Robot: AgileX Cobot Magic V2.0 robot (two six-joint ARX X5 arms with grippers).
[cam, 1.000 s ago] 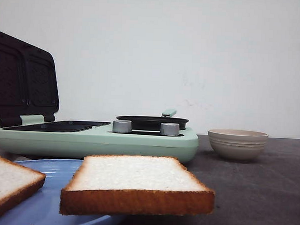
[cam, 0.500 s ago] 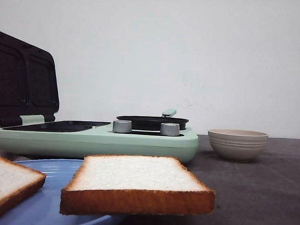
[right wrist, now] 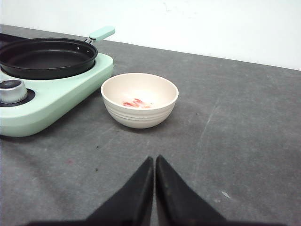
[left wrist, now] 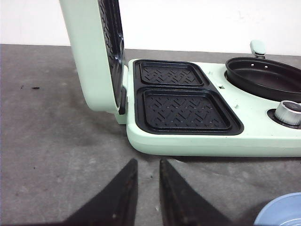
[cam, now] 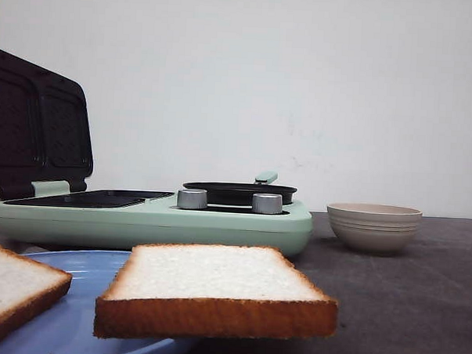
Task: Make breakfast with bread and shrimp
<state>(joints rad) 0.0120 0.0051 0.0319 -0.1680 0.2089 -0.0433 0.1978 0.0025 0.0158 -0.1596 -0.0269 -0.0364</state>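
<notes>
Two slices of white bread lie on a blue plate (cam: pixel 81 311) at the front: one (cam: pixel 216 274) juts over the plate's rim, the other (cam: pixel 12 281) is cut off at the left edge. Several small orange-red shrimp (right wrist: pixel 135 103) lie in the beige bowl (right wrist: pixel 139 99), which stands right of the appliance (cam: pixel 373 226). My left gripper (left wrist: pixel 148 162) is empty, its jaws a narrow gap apart, just above the table in front of the waffle plates (left wrist: pixel 183 108). My right gripper (right wrist: pixel 154 159) is shut and empty, short of the bowl. Neither gripper shows in the front view.
A mint-green breakfast maker (cam: pixel 156 220) spans the middle of the table, its lid (cam: pixel 34 129) standing open at the left. A black frying pan (right wrist: pixel 47 56) sits on its right half behind two silver knobs (cam: pixel 192 199). A plate edge shows in the left wrist view (left wrist: pixel 282 212).
</notes>
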